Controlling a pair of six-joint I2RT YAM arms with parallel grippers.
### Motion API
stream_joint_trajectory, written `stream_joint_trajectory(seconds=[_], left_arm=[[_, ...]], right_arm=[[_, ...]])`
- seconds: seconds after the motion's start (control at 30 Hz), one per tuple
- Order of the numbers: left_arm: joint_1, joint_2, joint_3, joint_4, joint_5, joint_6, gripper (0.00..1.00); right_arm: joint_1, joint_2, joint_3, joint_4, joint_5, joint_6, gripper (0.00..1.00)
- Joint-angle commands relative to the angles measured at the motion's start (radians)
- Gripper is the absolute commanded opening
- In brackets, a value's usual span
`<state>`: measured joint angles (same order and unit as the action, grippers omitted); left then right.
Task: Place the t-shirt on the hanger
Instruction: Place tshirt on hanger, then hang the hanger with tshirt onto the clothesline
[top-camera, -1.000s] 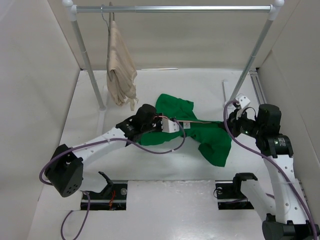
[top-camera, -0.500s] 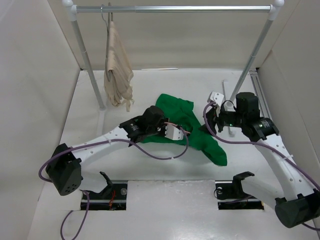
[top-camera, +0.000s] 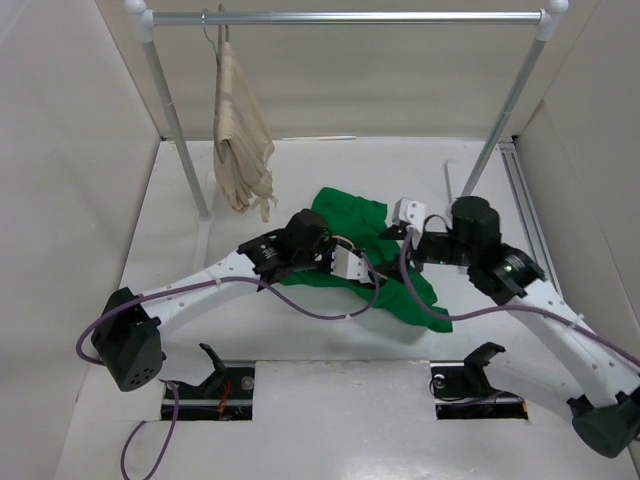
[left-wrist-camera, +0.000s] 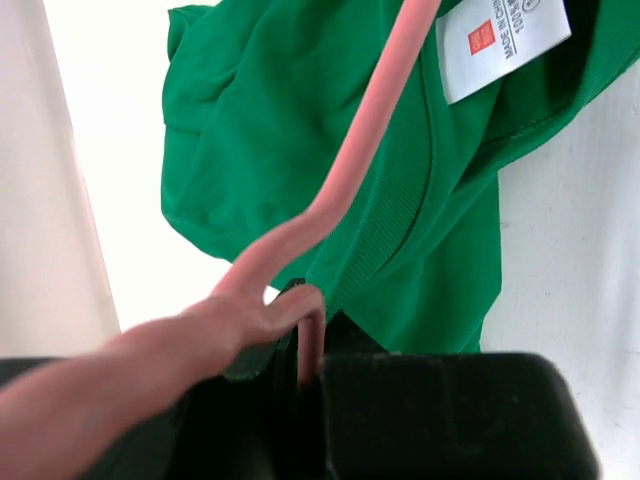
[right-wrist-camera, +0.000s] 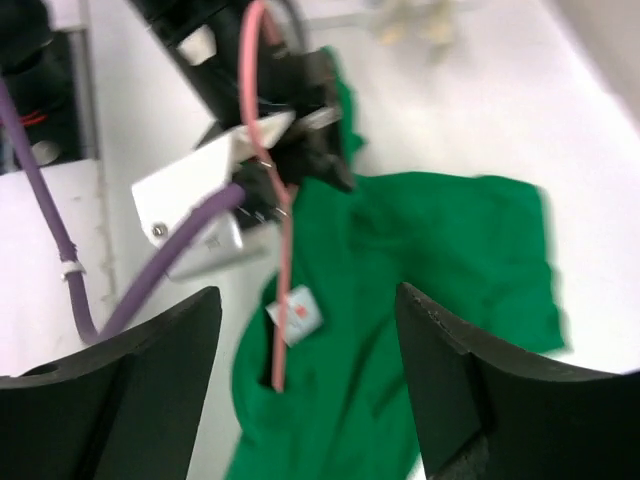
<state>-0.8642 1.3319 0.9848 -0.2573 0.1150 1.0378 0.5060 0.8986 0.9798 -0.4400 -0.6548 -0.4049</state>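
Bright green t-shirt (top-camera: 345, 215) lies crumpled at the centre of the top view. Thin pink wire hanger (left-wrist-camera: 370, 130) slants across its ribbed collar, beside the white neck label (left-wrist-camera: 503, 45).

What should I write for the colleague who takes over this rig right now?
Left gripper: shut on the hanger, whose pink wire reaches the collar beside the white label.
Right gripper: open, empty, above the t-shirt.
The t-shirt is crumpled on the table, not yet on the hanger.
Done: hanger grasped, at the collar.
Left: work both hanger shoulders inside the t-shirt.
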Motion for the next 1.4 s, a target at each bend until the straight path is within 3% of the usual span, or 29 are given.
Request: stream_joint_trajectory(seconds=[0.0, 0.17, 0.27, 0.37, 0.4, 0.43, 0.5, 0.83, 0.93, 0.97, 1.0, 1.03, 1.1, 1.23, 1.37], left_arm=[[-0.004, -0.014, 0.057, 0.000, 0.034, -0.039, 0.00], [0.016, -0.025, 0.048, 0.000, 0.025, -0.050, 0.00], [0.016, -0.025, 0.037, 0.000, 0.025, -0.061, 0.00], [0.016, -0.034, 0.037, -0.020, 0.044, -0.070, 0.00], [0.016, -0.034, 0.037, -0.020, 0.045, -0.070, 0.00], [0.016, -0.043, 0.026, -0.020, 0.045, -0.070, 0.00], [0.016, -0.043, 0.017, -0.020, 0.034, -0.061, 0.00], [0.045, -0.043, -0.041, 0.013, -0.032, -0.071, 0.02], [0.045, -0.043, 0.007, 0.024, -0.006, -0.114, 0.28], [0.045, -0.043, 0.026, 0.024, 0.012, -0.125, 0.47], [0.045, -0.034, 0.047, 0.024, 0.041, -0.139, 0.54], [0.045, -0.034, 0.090, 0.024, 0.055, -0.156, 0.78], [0.045, -0.034, 0.129, 0.024, 0.077, -0.209, 1.00], [0.045, -0.085, 0.182, 0.082, 0.060, -0.340, 1.00], [0.045, -0.198, 0.135, 0.213, -0.009, -0.400, 1.00]], right_arm=[[0.107, 0.118, -0.056, 0.135, 0.000, 0.041, 0.74], [0.146, 0.180, -0.115, 0.178, -0.025, 0.041, 0.72], [0.146, 0.189, -0.164, 0.240, 0.046, 0.064, 0.67], [0.123, 0.189, -0.191, 0.290, 0.110, 0.113, 0.45], [0.123, 0.189, -0.191, 0.290, 0.127, 0.123, 0.23], [0.123, 0.189, -0.191, 0.290, 0.159, 0.123, 0.12], [0.123, 0.143, -0.200, 0.290, 0.182, 0.136, 0.00], [0.006, -0.236, -0.219, 0.005, 0.207, 0.138, 0.00], [0.006, -0.245, -0.230, -0.005, 0.179, 0.149, 0.00], [0.006, -0.245, -0.230, 0.010, 0.179, 0.169, 0.00], [0.006, -0.236, -0.230, 0.011, 0.179, 0.169, 0.00], [0.006, -0.236, -0.221, 0.024, 0.191, 0.184, 0.00], [0.006, -0.216, -0.175, 0.034, 0.225, 0.212, 0.00], [0.006, -0.155, 0.001, -0.054, 0.482, 0.258, 0.00], [0.006, -0.040, 0.219, -0.204, 0.665, 0.271, 0.00]])
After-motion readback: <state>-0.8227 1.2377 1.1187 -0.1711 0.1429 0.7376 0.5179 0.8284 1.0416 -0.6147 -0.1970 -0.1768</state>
